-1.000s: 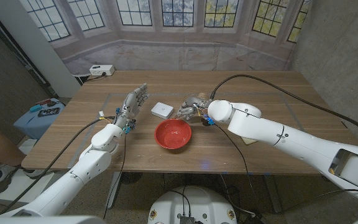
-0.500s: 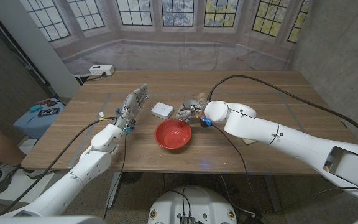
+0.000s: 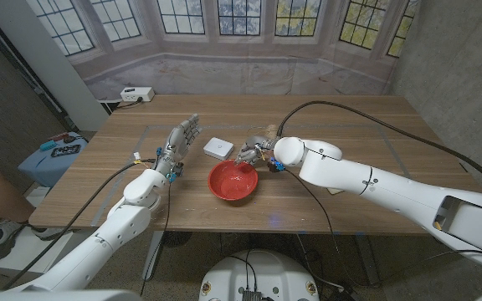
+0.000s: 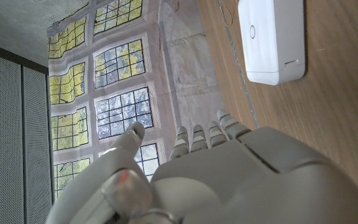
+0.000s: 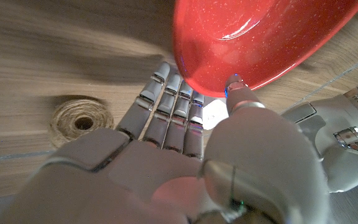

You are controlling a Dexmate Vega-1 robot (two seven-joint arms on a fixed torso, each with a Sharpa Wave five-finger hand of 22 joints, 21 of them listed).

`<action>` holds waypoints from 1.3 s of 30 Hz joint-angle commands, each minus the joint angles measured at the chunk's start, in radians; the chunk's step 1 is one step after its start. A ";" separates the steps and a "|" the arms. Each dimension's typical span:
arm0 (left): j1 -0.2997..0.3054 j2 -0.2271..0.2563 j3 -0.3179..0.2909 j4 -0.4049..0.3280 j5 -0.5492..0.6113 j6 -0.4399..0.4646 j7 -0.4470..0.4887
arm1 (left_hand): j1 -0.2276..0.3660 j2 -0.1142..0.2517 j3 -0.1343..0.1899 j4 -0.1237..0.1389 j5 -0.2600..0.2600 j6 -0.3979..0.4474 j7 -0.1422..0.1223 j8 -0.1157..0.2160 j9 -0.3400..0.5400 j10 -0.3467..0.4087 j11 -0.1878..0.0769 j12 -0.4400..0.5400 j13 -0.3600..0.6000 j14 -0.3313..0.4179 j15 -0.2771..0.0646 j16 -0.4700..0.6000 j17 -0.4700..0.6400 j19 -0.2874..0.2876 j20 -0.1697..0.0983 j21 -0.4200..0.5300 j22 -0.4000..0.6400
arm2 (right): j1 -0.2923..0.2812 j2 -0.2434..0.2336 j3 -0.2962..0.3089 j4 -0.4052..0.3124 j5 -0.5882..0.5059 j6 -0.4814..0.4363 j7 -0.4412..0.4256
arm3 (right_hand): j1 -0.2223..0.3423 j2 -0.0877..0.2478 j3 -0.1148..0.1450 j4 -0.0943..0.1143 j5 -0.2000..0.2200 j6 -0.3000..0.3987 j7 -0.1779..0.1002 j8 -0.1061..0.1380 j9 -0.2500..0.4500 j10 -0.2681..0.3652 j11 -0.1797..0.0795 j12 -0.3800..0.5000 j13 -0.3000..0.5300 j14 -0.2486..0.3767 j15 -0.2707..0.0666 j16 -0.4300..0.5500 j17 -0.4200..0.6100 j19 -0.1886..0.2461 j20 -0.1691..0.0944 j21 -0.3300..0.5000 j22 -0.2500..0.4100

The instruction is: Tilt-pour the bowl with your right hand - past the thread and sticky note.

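The red bowl [image 3: 233, 181] sits near the middle of the wooden bench [image 3: 375, 134], toward its front edge. The right hand [image 3: 253, 152] is at the bowl's far rim; in the right wrist view the thumb lies over the rim of the bowl [image 5: 253, 37] while the fingers [image 5: 169, 106] reach under it, so the hand appears to pinch the rim, though the contact underneath is hidden. In that view the spool of twine-like thread [image 5: 79, 122] lies on the bench just beside the right hand [image 5: 166, 162]. A white rectangular device [image 3: 218, 148] rests on the bench between the two hands, just beyond the bowl, and shows too in the left wrist view [image 4: 272, 40]. The left hand [image 3: 178, 140] stands apart from the bowl, its fingers straight and spread, holding nothing.
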 commanded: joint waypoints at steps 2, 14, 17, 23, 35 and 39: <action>0.022 0.006 -0.008 -0.016 0.003 -0.008 0.014 | 0.012 0.002 0.003 -0.006 0.003 0.010 0.002 0.005 0.003 0.012 0.003 0.001 0.004 0.003 0.009 -0.001 0.003 0.004 0.007 -0.004 0.005 | 0.013 0.023 -0.032 0.027 -0.042 0.012 0.018 | 0.017 0.004 -0.008 0.000 -0.003 0.021 -0.005 0.007 0.006 0.024 0.000 0.015 0.007 0.025 -0.046 0.016 0.009 0.018 -0.006 0.009 0.007; 0.034 0.010 -0.015 -0.017 -0.001 -0.017 0.010 | 0.013 0.002 0.002 -0.009 0.003 0.013 0.000 0.005 0.003 0.014 0.001 0.001 0.005 0.004 0.006 -0.001 0.003 0.005 0.008 -0.004 0.005 | 0.019 0.049 -0.049 0.046 -0.072 0.013 0.026 | 0.032 0.008 -0.014 -0.001 -0.003 0.044 -0.009 0.008 0.008 0.055 -0.006 0.041 0.022 0.032 -0.054 0.028 0.024 0.023 -0.008 0.012 0.009; 0.035 0.009 -0.016 -0.016 -0.001 -0.020 0.009 | 0.014 0.002 0.001 -0.010 0.003 0.014 -0.001 0.005 0.003 0.015 0.001 0.002 0.005 0.004 0.007 -0.001 0.003 0.005 0.008 -0.004 0.005 | 0.021 0.052 -0.052 0.048 -0.078 0.011 0.028 | 0.036 0.009 -0.015 -0.001 -0.003 0.053 -0.010 0.010 0.009 0.056 -0.007 0.046 0.027 0.039 -0.060 0.033 0.028 0.026 -0.009 0.014 0.009; 0.036 0.007 -0.015 -0.016 -0.001 -0.020 0.011 | 0.014 0.002 0.000 -0.011 0.004 0.015 -0.001 0.005 0.003 0.020 0.004 0.004 0.005 0.004 0.007 -0.001 0.003 0.005 0.007 -0.004 0.005 | 0.022 0.057 -0.058 0.054 -0.093 0.010 0.027 | 0.049 0.013 -0.020 -0.001 -0.002 0.065 -0.007 0.007 0.011 0.098 -0.016 0.079 0.043 0.048 -0.062 0.045 0.042 0.034 -0.010 0.018 0.011; 0.019 -0.002 -0.003 -0.006 0.001 -0.012 0.004 | 0.017 0.003 -0.002 -0.015 0.004 0.020 -0.003 0.006 0.003 0.030 0.003 0.006 0.005 0.005 0.010 -0.001 0.003 0.005 0.009 -0.004 0.006 | 0.021 0.064 -0.061 0.062 -0.123 0.010 0.020 | 0.083 0.022 -0.031 -0.003 -0.002 0.130 -0.024 0.015 0.017 0.155 -0.044 0.145 0.083 0.095 -0.090 0.079 0.069 0.065 -0.019 0.034 0.014; 0.014 -0.003 0.000 -0.004 0.003 -0.008 0.005 | 0.017 0.003 -0.002 -0.016 0.004 0.024 -0.005 0.007 0.003 0.032 0.003 0.007 0.005 0.006 0.010 0.000 0.003 0.005 0.010 -0.004 0.006 | 0.019 0.070 -0.058 0.075 -0.126 0.020 0.017 | 0.095 0.025 -0.036 -0.003 -0.002 0.153 -0.028 0.018 0.019 0.182 -0.057 0.173 0.100 0.114 -0.103 0.091 0.077 0.079 -0.024 0.042 0.015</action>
